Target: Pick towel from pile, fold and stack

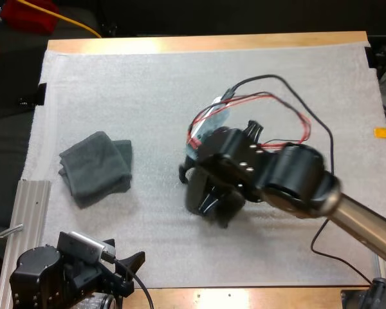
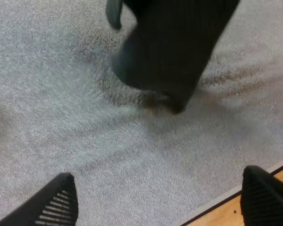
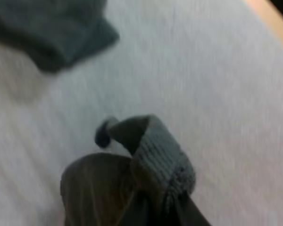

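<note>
Two towels on the go here. One, the folded towel (image 1: 96, 167), lies flat on the white mat (image 1: 180, 84) over on the left side. The other, the held towel (image 1: 202, 205), dangles mid-mat from the right gripper (image 1: 213, 192), whose fingers are pinched down on a bunched ridge of cloth. Whether its lower end is touching the mat or hanging above it is hard to say. The left gripper (image 1: 132, 262) sits at the near edge of the mat with its fingers (image 2: 56, 203) wide apart and nothing between them, pointed at the hanging cloth.

What could go wrong, I reckon:
- The pinch is on a wad, not a clean corner, so the towel may come down twisted and refuse to spread flat.
- If the left side grabs a random fold instead of an edge, the fold ends up lopsided.
- A thin bite could slip loose mid-carry.
- Cloth dragged leftward could nudge the folded one out of square.

Containers: none, no bin or tray. One towel rests on the mat, the other hangs over it.
</note>
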